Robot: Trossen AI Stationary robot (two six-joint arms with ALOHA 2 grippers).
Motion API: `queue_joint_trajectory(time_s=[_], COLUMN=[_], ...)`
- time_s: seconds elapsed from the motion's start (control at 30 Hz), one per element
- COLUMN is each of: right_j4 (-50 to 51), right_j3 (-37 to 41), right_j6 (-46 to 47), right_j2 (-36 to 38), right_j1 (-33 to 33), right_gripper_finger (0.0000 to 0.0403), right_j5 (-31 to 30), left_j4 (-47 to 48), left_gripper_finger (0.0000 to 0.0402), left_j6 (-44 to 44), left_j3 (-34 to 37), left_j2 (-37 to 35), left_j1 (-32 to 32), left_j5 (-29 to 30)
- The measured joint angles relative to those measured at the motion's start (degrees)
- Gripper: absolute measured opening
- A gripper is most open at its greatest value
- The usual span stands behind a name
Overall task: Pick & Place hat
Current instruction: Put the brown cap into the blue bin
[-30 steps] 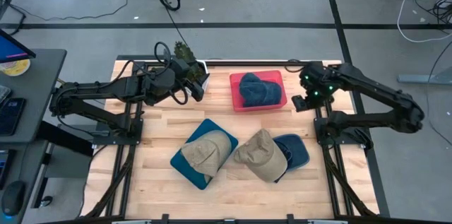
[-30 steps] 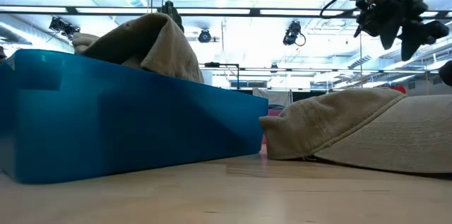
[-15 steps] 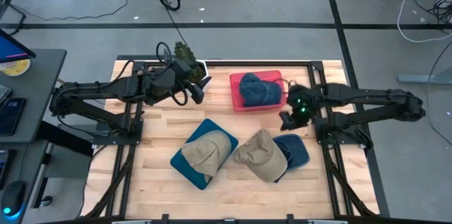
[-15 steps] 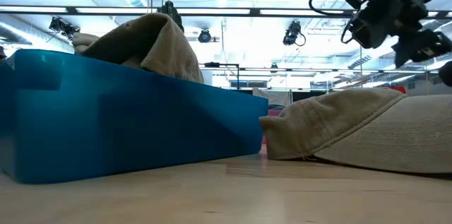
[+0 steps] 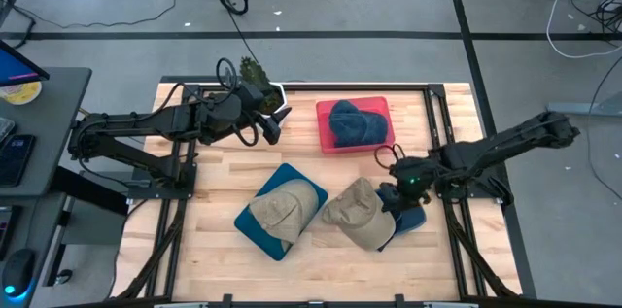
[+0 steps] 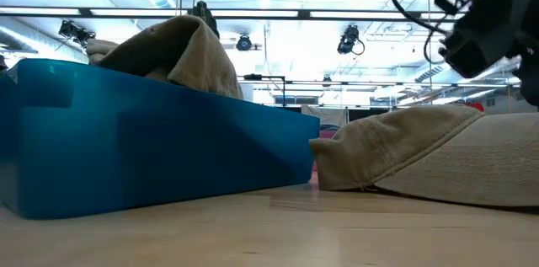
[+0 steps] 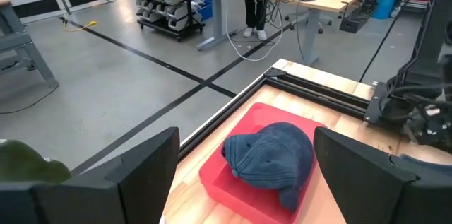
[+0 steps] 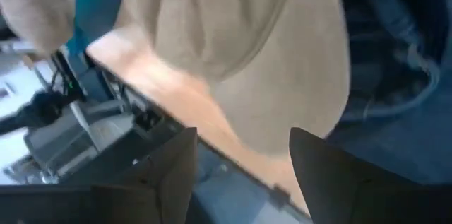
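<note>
A: What is closest at the front of the bench [image 5: 219, 177]?

B: Two tan hats. One tan cap [image 5: 284, 207] sits in a blue tray [image 5: 255, 223] on the left side. From down low, the tray's blue wall [image 6: 152, 145] fills the view, with the cap's top [image 6: 181, 52] poking over it.

A: And the other one?

B: The second tan hat [image 5: 358, 214] lies beside it, to the right, partly on top of a dark blue hat [image 5: 406, 208]. Down low, it [image 6: 429, 153] rests flat on the wood.

A: Where is the right tool?

B: The right tool [image 5: 397, 194] is low over the edge of that second tan hat, where it meets the dark blue one. Its own camera looks right at the tan hat [image 8: 247, 40], with the fingers [image 8: 173, 174] on each side. They are spread apart, with nothing between them. I cannot tell if they touch the hat.

A: What is farther back?

B: A red tray [image 5: 356, 141] at the back middle of the bench, with a blue cap [image 5: 356, 122] inside. The left camera sees that cap [image 7: 272, 157] in its red tray [image 7: 226, 181] too.

A: And the left tool?

B: The left tool [image 5: 274, 114] waits at the back of the bench, left of the red tray. Its fingers [image 7: 152, 160] are wide apart and hold nothing.
</note>
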State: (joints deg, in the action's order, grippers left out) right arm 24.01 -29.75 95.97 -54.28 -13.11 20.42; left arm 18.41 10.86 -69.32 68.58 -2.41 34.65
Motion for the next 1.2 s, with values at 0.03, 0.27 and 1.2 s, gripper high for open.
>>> queue_joint_trajectory(time_s=[0.03, 0.27, 1.2], right_j4=[-2.3, -7.92, 4.44], right_j3=[1.38, 3.61, -1.5], right_j6=[1.19, 5.42, 6.93], right_j2=[0.0, -0.02, -2.82], right_j1=[-0.43, 0.1, -8.79], right_gripper_finger=[0.0226, 0.0226, 0.0214], right_j5=[-1.55, -9.49, -6.32], left_j4=[0.02, 0.37, 1.18], left_gripper_finger=[0.0332, 0.0332, 0.0332], left_j6=[-0.11, -0.14, 0.01], left_j3=[0.0, 0.0, 0.0], left_j2=[0.0, 0.0, 0.02], left_j1=[0.0, 0.01, 0.02], left_j5=[0.0, -1.42, -1.46])
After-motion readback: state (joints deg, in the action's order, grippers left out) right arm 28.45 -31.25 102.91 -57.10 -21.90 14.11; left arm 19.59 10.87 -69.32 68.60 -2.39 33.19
